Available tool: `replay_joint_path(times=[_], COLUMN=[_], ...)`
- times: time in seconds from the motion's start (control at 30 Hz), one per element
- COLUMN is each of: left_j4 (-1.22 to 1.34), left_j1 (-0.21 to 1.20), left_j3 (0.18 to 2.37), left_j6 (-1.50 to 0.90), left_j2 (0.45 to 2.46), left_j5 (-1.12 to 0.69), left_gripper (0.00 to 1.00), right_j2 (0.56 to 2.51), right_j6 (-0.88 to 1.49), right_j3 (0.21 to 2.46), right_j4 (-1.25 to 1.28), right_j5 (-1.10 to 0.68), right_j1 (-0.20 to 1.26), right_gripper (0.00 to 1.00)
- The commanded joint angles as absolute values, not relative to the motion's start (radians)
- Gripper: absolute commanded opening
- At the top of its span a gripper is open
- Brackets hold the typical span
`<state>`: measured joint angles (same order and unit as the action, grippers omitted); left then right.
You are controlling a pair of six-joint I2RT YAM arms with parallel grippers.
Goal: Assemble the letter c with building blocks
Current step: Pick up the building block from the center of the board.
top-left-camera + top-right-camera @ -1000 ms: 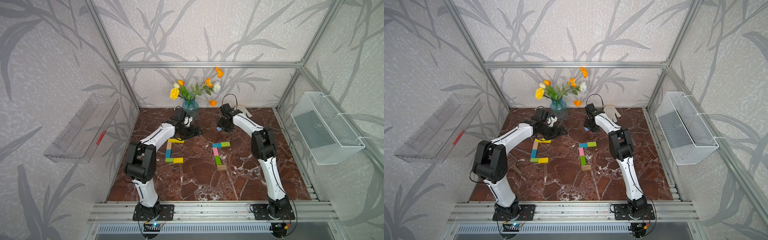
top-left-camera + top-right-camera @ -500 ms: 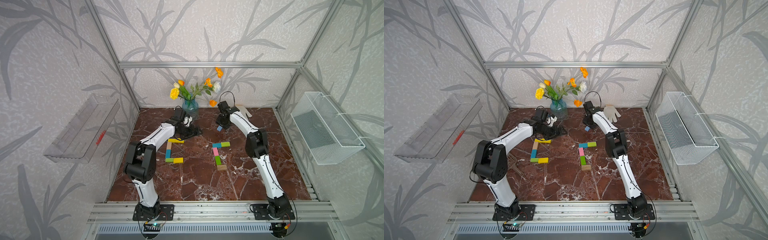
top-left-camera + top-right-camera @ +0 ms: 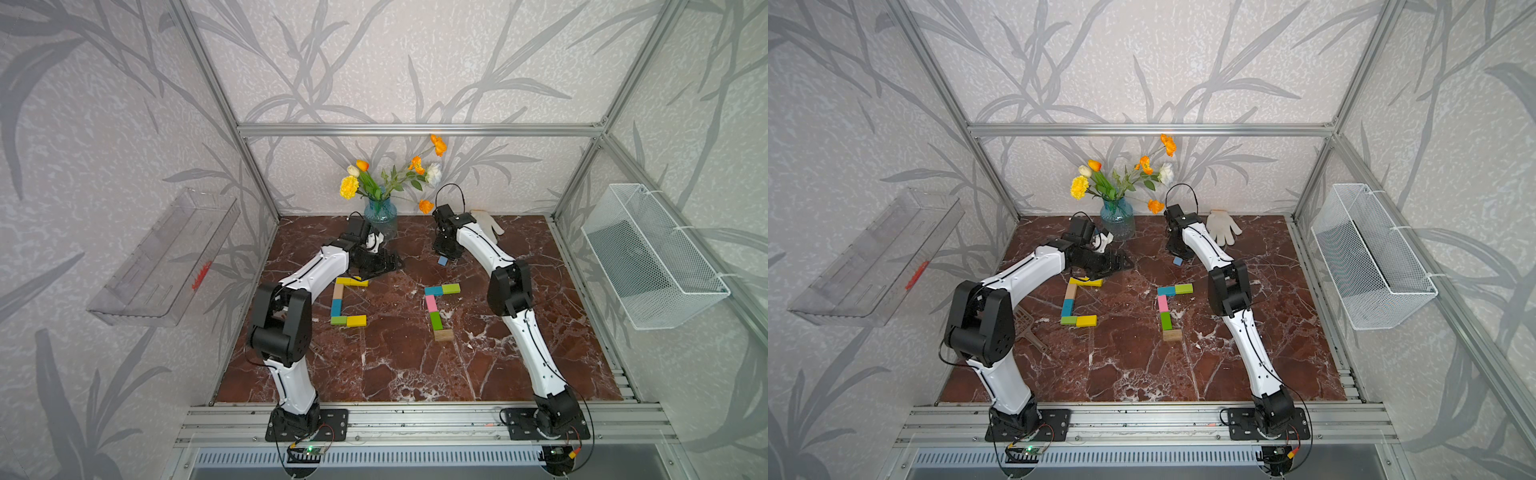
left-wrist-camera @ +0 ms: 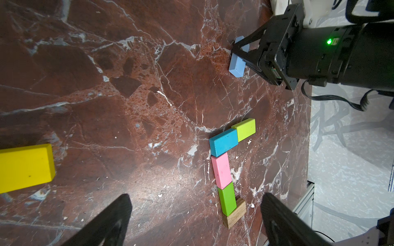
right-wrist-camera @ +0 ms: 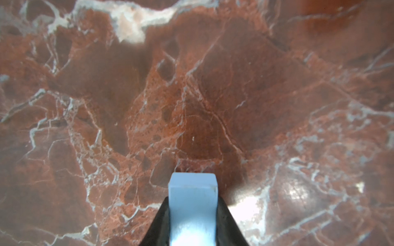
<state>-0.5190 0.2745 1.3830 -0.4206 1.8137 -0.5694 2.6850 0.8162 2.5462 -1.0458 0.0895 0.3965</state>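
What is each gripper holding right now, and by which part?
Right gripper pinches the light blue block across its two long sides; left gripper is open, holding nothing.

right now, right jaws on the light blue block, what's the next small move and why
Probably lift the light blue block straight up: the right jaws press both its sides, and the unfinished c stops at the brown block.
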Motion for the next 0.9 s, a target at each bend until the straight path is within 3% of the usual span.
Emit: replay_joint_path(times=[0.0, 0.17, 0.87], left_j4=[-0.515, -0.515, -0.521], left_j1=[0.27, 0.27, 0.272], left_j3=[1.396, 1.396, 1.396], left_j6=[-0.416, -0.413, -0.399], left_j2=[1.816, 1.81, 1.798], left_j5=[-0.569, -0.566, -0.55], left_gripper=[0.95, 0.95, 0.95], right_j2=[2.673, 2.557, 1.761], right_j6=[0.788, 0.775, 0.993], right_j3=[2.55, 2.411, 1.349], right_j4=[-1.119, -1.095, -0.711], right_j5=[0.108, 0.1, 0.016], right_j1=[0.398, 0.388, 0.358], right_gripper=[0.26, 0.26, 0.25])
